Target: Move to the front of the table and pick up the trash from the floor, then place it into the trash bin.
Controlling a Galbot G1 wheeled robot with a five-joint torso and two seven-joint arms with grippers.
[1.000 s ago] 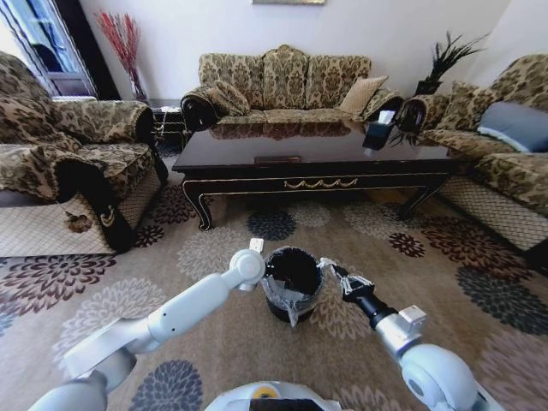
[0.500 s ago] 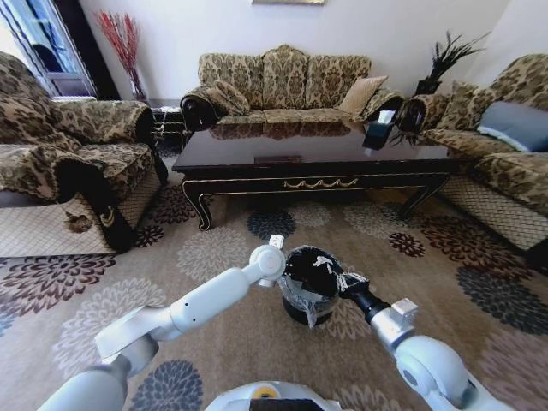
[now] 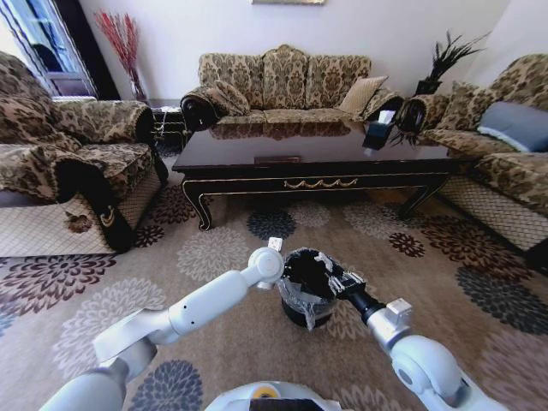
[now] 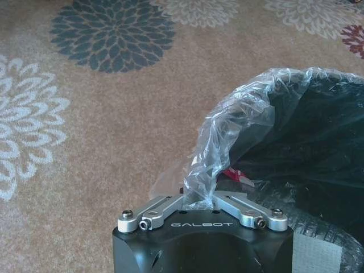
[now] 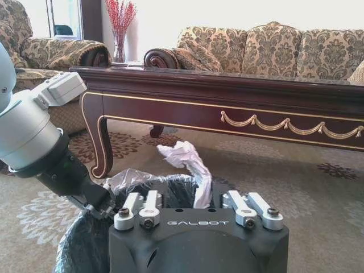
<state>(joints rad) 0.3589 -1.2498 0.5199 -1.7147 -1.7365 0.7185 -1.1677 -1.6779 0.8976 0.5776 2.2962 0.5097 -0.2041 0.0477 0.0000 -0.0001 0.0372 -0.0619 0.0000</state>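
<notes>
1 table [image 3: 312, 152], 1 trash bin [image 3: 306, 291], 3 sofas [image 3: 287, 81], 2 pincers [image 3: 336, 281]

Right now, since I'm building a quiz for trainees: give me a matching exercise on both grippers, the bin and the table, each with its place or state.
Things:
1. left gripper
2. right gripper
3. bin
4. table

Places or states:
A. on the carpet, between the grippers
B. releases white paper over the bin
C. behind the bin, glossy dark
D. pinches the clear liner at the bin's rim

Pairs: 1-D, 2-B, 3-A, 4-C
</notes>
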